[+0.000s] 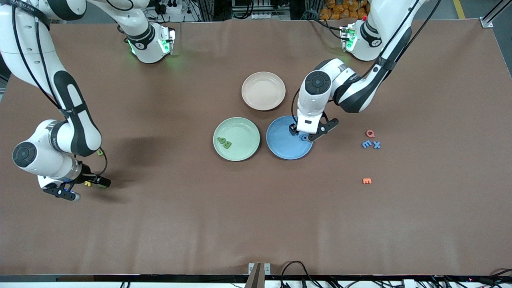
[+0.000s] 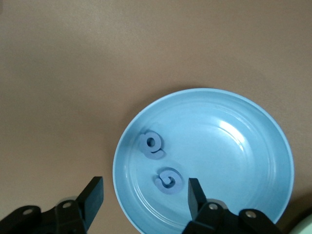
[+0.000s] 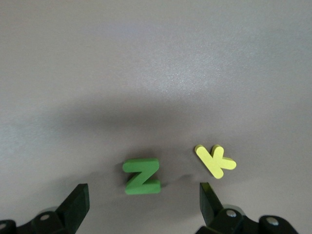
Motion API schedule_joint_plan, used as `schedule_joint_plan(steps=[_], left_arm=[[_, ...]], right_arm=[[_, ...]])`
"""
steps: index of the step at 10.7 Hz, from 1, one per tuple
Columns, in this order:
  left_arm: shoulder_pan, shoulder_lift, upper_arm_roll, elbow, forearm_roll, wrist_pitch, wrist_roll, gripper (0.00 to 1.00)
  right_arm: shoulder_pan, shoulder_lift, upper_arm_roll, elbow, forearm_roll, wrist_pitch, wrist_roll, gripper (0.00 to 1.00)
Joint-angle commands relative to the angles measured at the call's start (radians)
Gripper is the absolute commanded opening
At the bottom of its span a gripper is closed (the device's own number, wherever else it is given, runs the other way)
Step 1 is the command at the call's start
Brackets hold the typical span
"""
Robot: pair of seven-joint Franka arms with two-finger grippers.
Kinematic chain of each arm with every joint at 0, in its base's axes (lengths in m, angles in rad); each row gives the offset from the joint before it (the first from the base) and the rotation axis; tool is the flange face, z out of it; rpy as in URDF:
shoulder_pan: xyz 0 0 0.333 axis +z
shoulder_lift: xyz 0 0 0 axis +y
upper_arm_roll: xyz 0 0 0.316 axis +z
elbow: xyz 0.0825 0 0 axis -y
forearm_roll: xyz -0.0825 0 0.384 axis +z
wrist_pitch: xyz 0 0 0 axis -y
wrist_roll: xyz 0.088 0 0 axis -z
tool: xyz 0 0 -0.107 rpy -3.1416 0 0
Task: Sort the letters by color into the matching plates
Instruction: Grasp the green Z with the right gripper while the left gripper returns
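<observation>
Over at the right arm's end of the worktop (image 1: pixel 168 224), the right gripper (image 1: pixel 85 189) hung low with its fingers spread, a green Z (image 3: pixel 142 176) between them and a yellow K (image 3: pixel 215 161) just beside it. Closing on the Z alone looked to be its next job, keeping clear of the K.

Two green letters (image 1: pixel 224 142) lay in the green plate (image 1: pixel 236 125); the beige plate (image 1: pixel 263 78) held nothing.

The left gripper (image 1: pixel 305 137) hovered, released, over the blue plate (image 2: pixel 253 161), where two blue letters (image 2: pixel 160 161) rested. Blue M (image 1: pixel 366 144) and X (image 1: pixel 377 145) waited beside a red Q (image 1: pixel 370 133), with an orange letter (image 1: pixel 367 181) nearer the camera.
</observation>
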Motion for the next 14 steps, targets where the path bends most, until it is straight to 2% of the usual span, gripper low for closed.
schedule_joint_plan(steps=[1, 6, 8, 11, 13, 14], left_arm=[[0.013, -0.005, -0.001, 0.011, 0.031, -0.049, 0.041, 0.78], [0.079, -0.025, -0.001, 0.001, 0.042, -0.108, 0.271, 0.80], [0.116, -0.025, -0.002, -0.009, 0.069, -0.108, 0.360, 0.81], [0.160, -0.022, -0.002, -0.029, 0.095, -0.108, 0.496, 0.81], [0.167, -0.022, -0.002, -0.034, 0.098, -0.108, 0.575, 0.81], [0.174, -0.020, -0.002, -0.034, 0.099, -0.108, 0.619, 0.81]], right_arm=[[-0.018, 0.041, 0.014, 0.041, -0.017, 0.020, 0.005, 1.00], [-0.012, 0.067, 0.015, 0.071, -0.016, 0.024, 0.012, 1.00], [-0.012, 0.070, 0.015, 0.069, -0.017, 0.040, 0.012, 0.89], [-0.010, 0.070, 0.015, 0.069, -0.017, 0.040, 0.012, 0.55], [-0.010, 0.069, 0.015, 0.068, -0.016, 0.040, 0.011, 0.43], [-0.010, 0.067, 0.015, 0.066, -0.016, 0.040, 0.012, 0.42]])
